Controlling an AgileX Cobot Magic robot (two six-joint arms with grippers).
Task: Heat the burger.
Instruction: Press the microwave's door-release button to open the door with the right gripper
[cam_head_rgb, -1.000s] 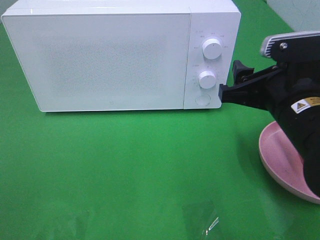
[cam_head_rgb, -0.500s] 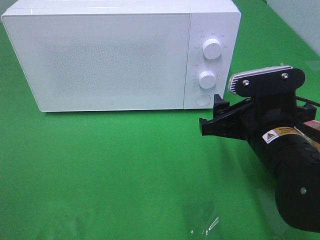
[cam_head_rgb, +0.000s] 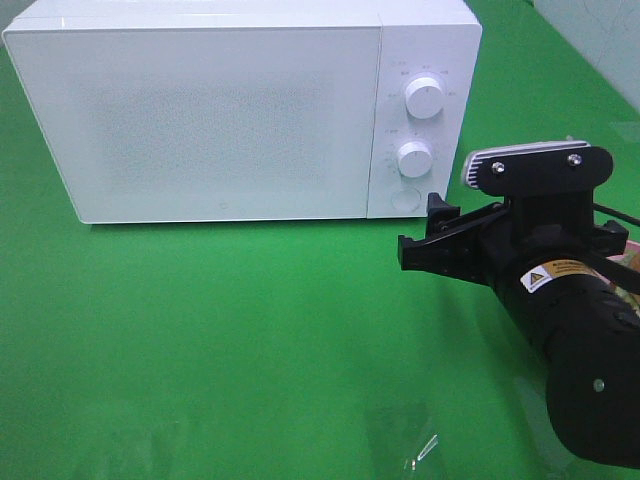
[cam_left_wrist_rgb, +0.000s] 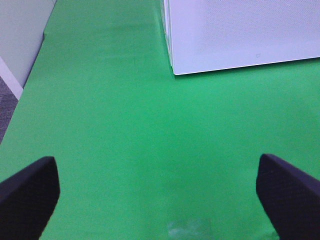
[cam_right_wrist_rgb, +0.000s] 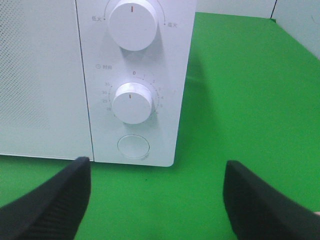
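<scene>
The right hand (cam_right_wrist_rgb: 156, 200), fingers spread, faces the round button (cam_right_wrist_rgb: 133, 147) on the microwave (cam_right_wrist_rgb: 45, 80).

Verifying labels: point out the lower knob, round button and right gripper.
lower knob (cam_right_wrist_rgb: 131, 102), right wrist view, centre of its face.
round button (cam_right_wrist_rgb: 133, 147), right wrist view, its middle.
right gripper (cam_head_rgb: 420, 230), exterior high view, between its fingers.

Bright even light, soft shadows, slight blur.

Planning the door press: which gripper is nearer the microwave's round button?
Right. The right gripper sits open just in front of the button; the left gripper hangs over the mat, back from the microwave's other end.
</scene>
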